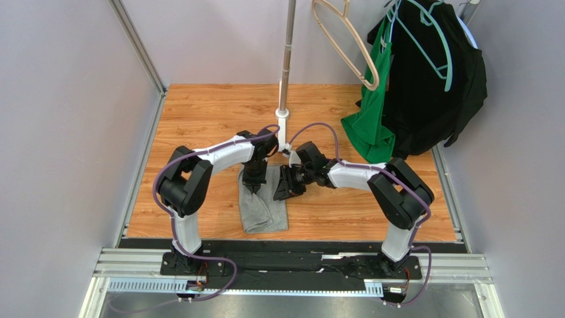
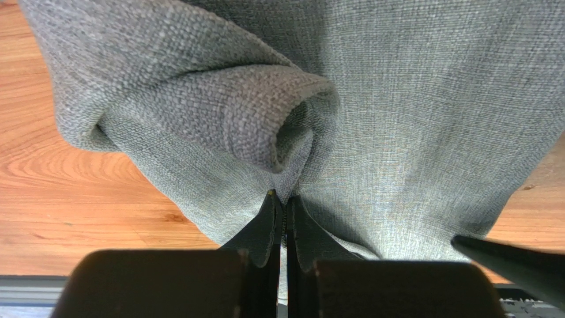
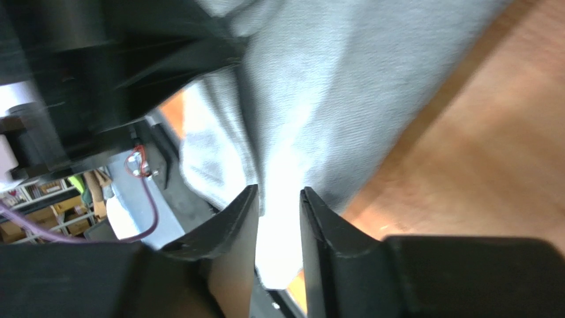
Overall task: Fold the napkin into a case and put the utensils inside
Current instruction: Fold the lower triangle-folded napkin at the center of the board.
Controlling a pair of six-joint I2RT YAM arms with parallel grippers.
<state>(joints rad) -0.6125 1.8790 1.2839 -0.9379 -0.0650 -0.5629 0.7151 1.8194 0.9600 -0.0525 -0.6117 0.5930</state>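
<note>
The heather-grey napkin (image 1: 265, 211) lies bunched in a narrow, folded strip on the wooden table, near its front edge. My left gripper (image 1: 254, 185) stands over the strip's far end, shut on a pinched fold of the napkin (image 2: 411, 132), its fingertips (image 2: 284, 196) pressed together on the cloth. My right gripper (image 1: 282, 192) is just to the right of it, above the napkin's right edge. In the right wrist view its jaws (image 3: 278, 192) stand apart, with the napkin (image 3: 318, 86) showing in the gap beyond them. The utensils are out of view.
A metal pole (image 1: 285, 66) rises from a white base at the table's middle back. A green garment (image 1: 371, 122) and a black garment (image 1: 431, 86) hang on hangers at the back right. A metal rail (image 1: 292, 265) runs along the front edge.
</note>
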